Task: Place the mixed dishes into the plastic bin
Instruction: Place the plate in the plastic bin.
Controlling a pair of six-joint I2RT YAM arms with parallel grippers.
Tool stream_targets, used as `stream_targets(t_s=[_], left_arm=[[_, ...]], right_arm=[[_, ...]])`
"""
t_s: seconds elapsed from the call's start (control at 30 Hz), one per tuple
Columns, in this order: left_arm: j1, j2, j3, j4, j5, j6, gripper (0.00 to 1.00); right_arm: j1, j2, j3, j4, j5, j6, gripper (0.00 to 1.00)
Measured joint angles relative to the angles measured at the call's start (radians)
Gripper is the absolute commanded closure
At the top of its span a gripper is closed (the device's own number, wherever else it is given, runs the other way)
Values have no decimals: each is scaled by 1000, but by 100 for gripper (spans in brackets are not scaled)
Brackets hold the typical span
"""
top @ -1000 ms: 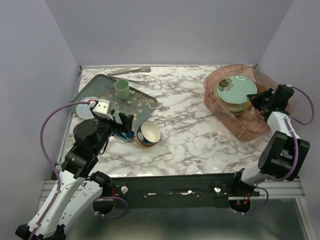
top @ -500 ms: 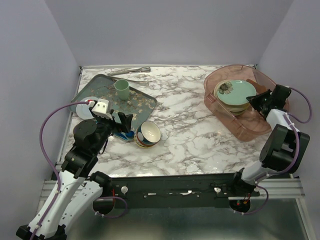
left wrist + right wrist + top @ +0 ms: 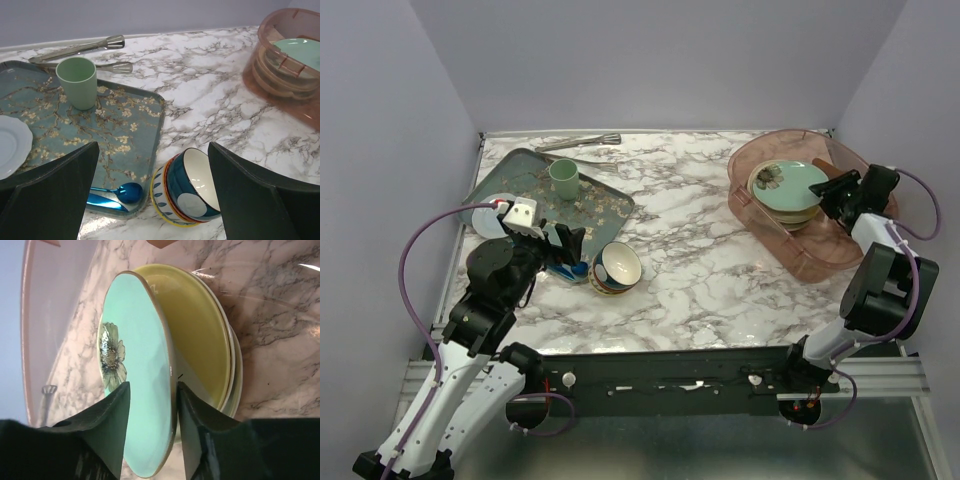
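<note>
the right tool straddles the rim of the mint plate with its jaws parted wider than the rim, so it grips nothing. the plate sits a little tilted on the yellow plate, on top of the stack inside the plastic bin.

the bowl is outside the bin, tipped on its side on the desk, just beside the corner of the floral tray and near a blue spoon. the left tool hangs high to the left of it, spread fully wide and empty.

the bowl looks like glazed ceramic: stiff, fairly weighty, slick, and likely to chip if knocked. the best hold is probably the raised rim — one finger inside the cream wall, one on the patterned outside — pinched firmly, because the glaze may slip.
</note>
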Motion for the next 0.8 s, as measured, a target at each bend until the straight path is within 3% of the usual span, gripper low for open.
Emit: stream_targets(t_s=[0.43,0.8], left_arm=[[5,0,0,0,0,0,1],[6,0,0,0,0,0,1]], right_arm=[[58,20,68,-73,95,-99,22],[130,20,113,-148,220,-225,19]])
